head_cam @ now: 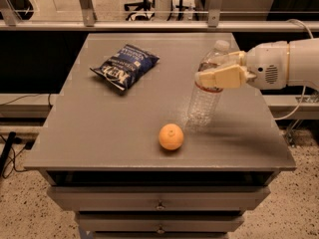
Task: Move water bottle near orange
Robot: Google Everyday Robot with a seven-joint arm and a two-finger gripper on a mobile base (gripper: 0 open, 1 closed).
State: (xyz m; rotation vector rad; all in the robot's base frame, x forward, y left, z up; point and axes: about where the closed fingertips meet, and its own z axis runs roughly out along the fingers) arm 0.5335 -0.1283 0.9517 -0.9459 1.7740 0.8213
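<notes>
The water bottle (203, 102) is clear ribbed plastic with a white cap and stands upright but tilted, its base just above or on the grey table (99, 133). My gripper (213, 73) comes in from the right and is shut on the bottle's upper part near the label band. The orange (171, 136) sits near the table's front edge, a little to the left of and below the bottle's base, apart from it.
A blue chip bag (124, 66) lies at the back left of the table. My white arm (284, 63) stretches in over the right edge. Drawers (159, 203) are under the tabletop. A rail (149, 26) runs behind the table.
</notes>
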